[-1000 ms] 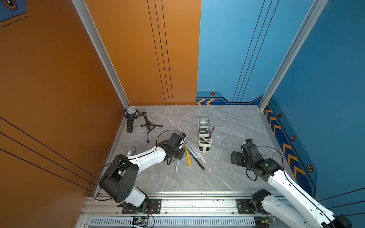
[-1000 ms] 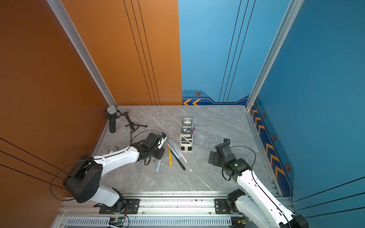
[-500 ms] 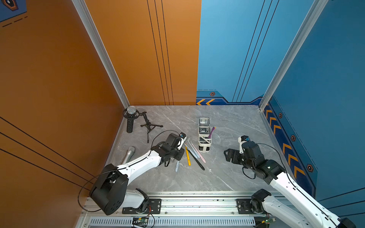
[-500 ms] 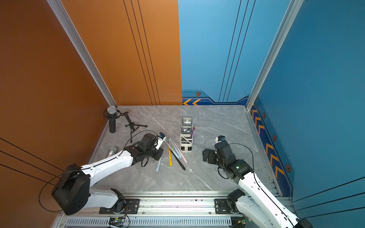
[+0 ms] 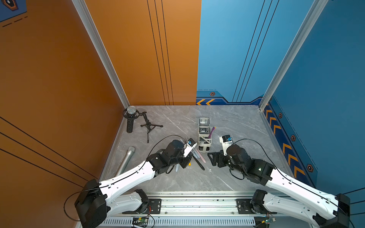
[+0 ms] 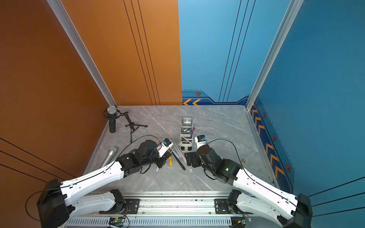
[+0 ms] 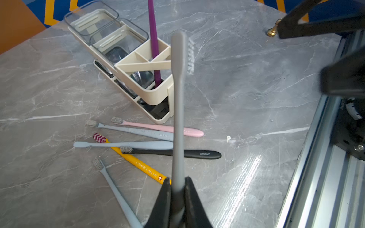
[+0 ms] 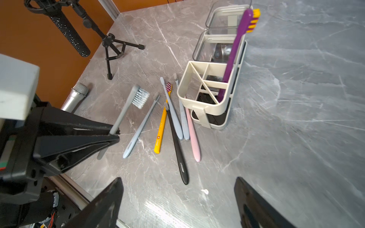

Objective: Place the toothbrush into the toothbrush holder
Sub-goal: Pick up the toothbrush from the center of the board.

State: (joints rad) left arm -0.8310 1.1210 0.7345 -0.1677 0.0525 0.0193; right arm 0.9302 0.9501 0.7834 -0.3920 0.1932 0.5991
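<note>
The left arm (image 5: 126,178) and right arm (image 5: 292,187) are clad in white shells dotted with small screws and jointed by black housings; a thin black cable (image 5: 167,136) is looped behind each wrist; a blue-marked white block (image 5: 189,148) is mounted there; the left gripper (image 7: 177,183) and right gripper (image 8: 178,178) are fitted with black wedge-shaped fingers (image 7: 194,207).

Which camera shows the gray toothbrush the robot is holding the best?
The left wrist view: the gray toothbrush fills the middle, pinched in the left gripper. The right wrist view shows it smaller. In both top views it is a sliver.
</note>
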